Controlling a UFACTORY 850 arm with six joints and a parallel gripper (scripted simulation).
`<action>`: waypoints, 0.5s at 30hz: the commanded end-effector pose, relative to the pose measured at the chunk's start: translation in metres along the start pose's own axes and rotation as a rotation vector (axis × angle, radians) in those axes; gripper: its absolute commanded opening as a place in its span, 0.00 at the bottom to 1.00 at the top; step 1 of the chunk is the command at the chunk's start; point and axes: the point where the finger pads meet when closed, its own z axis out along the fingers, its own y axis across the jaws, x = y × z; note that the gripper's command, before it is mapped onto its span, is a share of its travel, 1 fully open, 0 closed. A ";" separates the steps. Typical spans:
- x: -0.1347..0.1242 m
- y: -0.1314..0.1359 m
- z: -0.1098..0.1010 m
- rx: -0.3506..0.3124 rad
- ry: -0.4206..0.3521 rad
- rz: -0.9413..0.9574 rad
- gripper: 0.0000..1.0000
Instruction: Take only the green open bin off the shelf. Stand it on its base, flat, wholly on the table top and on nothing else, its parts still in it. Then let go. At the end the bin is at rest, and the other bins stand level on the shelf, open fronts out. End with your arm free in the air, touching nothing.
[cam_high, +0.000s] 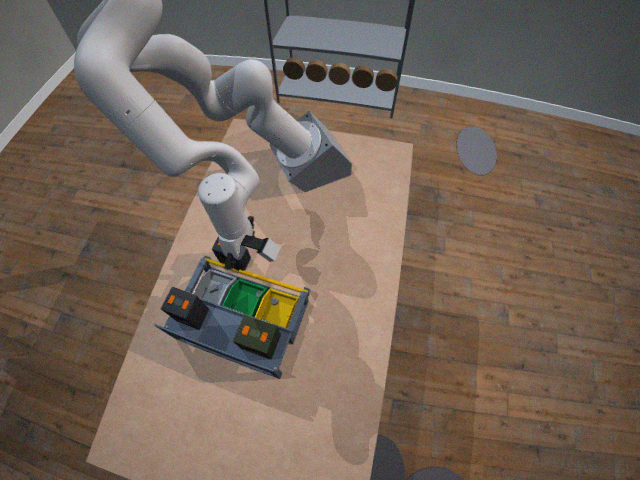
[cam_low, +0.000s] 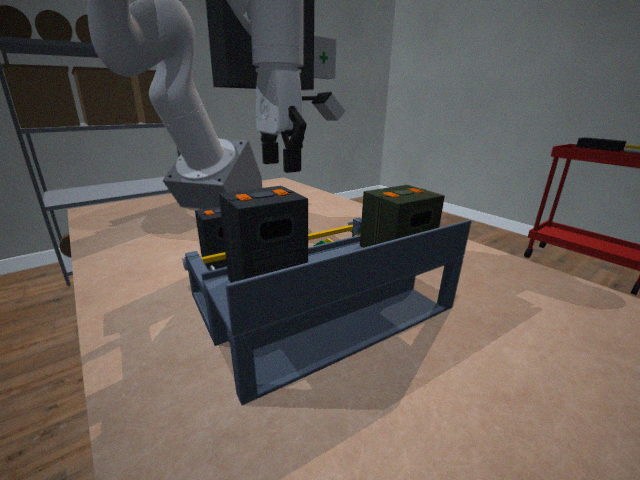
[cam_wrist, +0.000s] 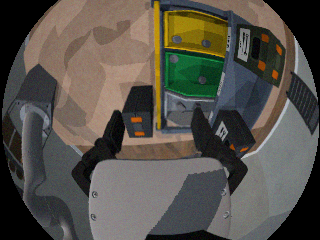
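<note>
The green bin (cam_high: 242, 300) (cam_wrist: 187, 70) sits between the grey bin (cam_high: 206, 288) (cam_wrist: 179, 119) and the yellow bin (cam_high: 281, 311) (cam_wrist: 192, 32) on the blue-grey shelf (cam_high: 219, 330) (cam_low: 351, 279) (cam_wrist: 246, 95). Small grey parts show in the green bin. In the exterior view it is almost wholly hidden. My gripper (cam_high: 240, 241) (cam_low: 281, 159) (cam_wrist: 157, 117) is open and empty, high above the grey-bin end of the shelf's front side. It is not touching any bin.
A yellow bar (cam_high: 258, 275) (cam_low: 330, 231) (cam_wrist: 157, 60) crosses the shelf's front. A black case (cam_high: 186, 308) (cam_low: 268, 242) (cam_wrist: 236, 125) and an olive case (cam_high: 257, 338) (cam_low: 403, 219) (cam_wrist: 257, 55) stand on its upper deck. Another black case (cam_low: 206, 232) (cam_wrist: 138, 107) stands on the table beside the grey-bin end.
</note>
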 end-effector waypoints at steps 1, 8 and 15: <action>0.000 0.002 0.002 -0.004 0.000 0.002 1.00; 0.000 0.002 -0.002 -0.004 0.000 0.002 1.00; 0.000 0.002 -0.008 -0.004 0.000 0.002 1.00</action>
